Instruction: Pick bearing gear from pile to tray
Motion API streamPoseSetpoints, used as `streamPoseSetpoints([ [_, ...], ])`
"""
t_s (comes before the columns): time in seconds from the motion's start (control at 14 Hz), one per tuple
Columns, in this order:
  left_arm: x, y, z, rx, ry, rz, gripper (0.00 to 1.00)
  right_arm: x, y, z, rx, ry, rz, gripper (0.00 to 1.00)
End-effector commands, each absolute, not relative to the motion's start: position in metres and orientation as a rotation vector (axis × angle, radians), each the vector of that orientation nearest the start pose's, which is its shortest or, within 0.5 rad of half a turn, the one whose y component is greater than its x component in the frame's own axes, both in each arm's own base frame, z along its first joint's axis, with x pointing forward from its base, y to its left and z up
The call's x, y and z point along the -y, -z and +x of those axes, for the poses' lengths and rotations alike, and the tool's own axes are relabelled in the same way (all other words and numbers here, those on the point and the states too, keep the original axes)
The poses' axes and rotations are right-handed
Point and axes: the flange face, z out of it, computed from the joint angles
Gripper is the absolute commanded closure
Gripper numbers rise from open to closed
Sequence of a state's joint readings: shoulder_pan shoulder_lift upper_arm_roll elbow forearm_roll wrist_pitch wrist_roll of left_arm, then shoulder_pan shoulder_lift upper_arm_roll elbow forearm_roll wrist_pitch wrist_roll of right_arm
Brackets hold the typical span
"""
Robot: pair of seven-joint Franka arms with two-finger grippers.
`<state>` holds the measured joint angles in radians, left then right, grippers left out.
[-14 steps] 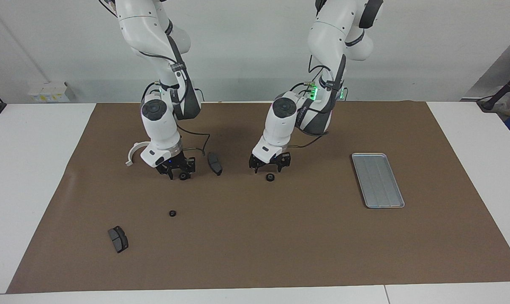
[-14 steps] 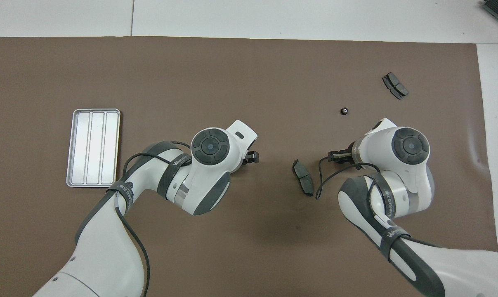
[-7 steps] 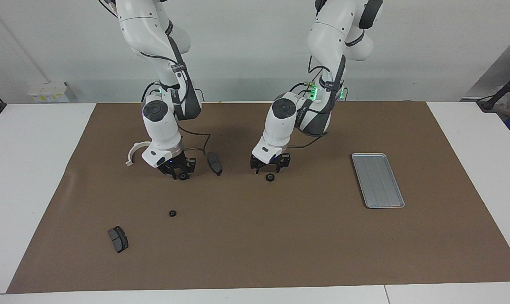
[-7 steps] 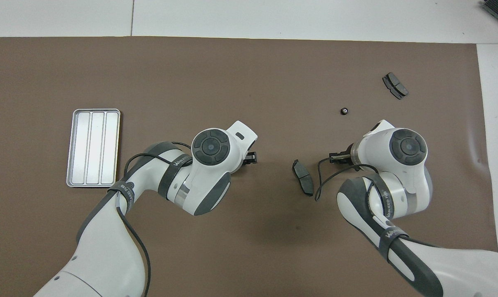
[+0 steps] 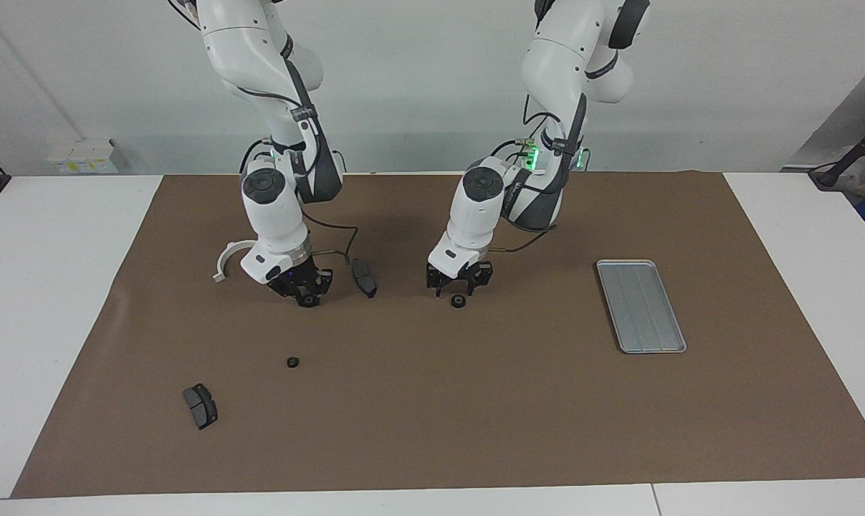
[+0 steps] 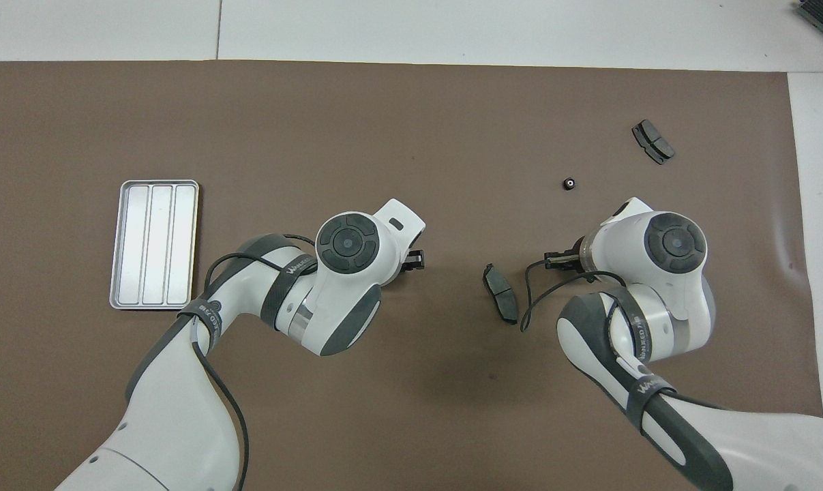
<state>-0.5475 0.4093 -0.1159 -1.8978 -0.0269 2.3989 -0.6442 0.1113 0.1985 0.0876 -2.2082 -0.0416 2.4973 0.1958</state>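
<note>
On brown mat, flat silver ridged metal tray (image 5: 641,306) holds no gear; nothing delivered yet. Right gripper (image 5: 304,294), toward right arm's end from tray, pinches small black round gear (image 5: 307,301). Left gripper (image 5: 459,283), jaws spread, hangs low by second gear (image 5: 459,301). Third gear (image 5: 292,362) loose on mat.

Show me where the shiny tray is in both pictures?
Facing view: the tray lies flat on the brown mat, toward the left arm's end of the table.
Overhead view: the tray lies at that same end, beside the left arm's elbow.
Shared landmark: the brown mat under everything.
</note>
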Motion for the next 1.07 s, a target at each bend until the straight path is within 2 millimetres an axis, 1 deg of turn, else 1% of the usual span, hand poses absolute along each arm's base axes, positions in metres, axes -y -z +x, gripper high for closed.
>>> streamPoseSetpoints([
  [0.0, 0.388, -0.292, 0.508, 0.002, 0.085, -3.255, 0.28, -0.125, -0.317, 0.555, 0.013, 0.200, -3.101, 1.00],
  [0.07, 0.388, -0.292, 0.509, 0.003, 0.088, -3.255, 0.30, -0.132, -0.322, 0.558, 0.008, 0.206, -3.098, 1.00],
  [0.21, 0.387, -0.293, 0.512, 0.009, 0.117, -3.267, 0.30, -0.144, -0.337, 0.569, -0.029, 0.217, -3.091, 1.00],
  [0.29, 0.387, -0.289, 0.513, 0.012, 0.113, -3.266, 0.30, -0.149, -0.339, 0.573, -0.032, 0.228, -3.086, 1.00],
  [0.36, 0.387, -0.289, 0.514, 0.009, 0.117, -3.265, 0.30, -0.150, -0.342, 0.577, -0.048, 0.243, -3.080, 1.00],
  [0.5, 0.387, -0.285, 0.514, 0.008, 0.119, -3.265, 0.30, -0.154, -0.344, 0.584, -0.061, 0.264, -3.071, 1.00],
  [0.64, 0.386, -0.281, 0.516, 0.013, 0.122, -3.266, 0.31, -0.161, -0.341, 0.586, -0.062, 0.266, -3.067, 1.00],
  [0.71, 0.387, -0.281, 0.514, 0.008, 0.115, -3.264, 0.33, -0.163, -0.343, 0.589, -0.079, 0.274, -3.062, 1.00],
  [0.78, 0.386, -0.280, 0.514, 0.010, 0.107, -3.260, 0.39, -0.165, -0.347, 0.591, -0.079, 0.285, -3.059, 1.00],
  [0.93, 0.388, -0.279, 0.513, 0.005, 0.100, -3.258, 0.46, -0.175, -0.354, 0.593, -0.075, 0.304, -3.048, 1.00],
  [1.0, 0.387, -0.279, 0.513, 0.008, 0.101, -3.258, 0.50, -0.179, -0.353, 0.595, -0.087, 0.304, -3.044, 1.00],
])
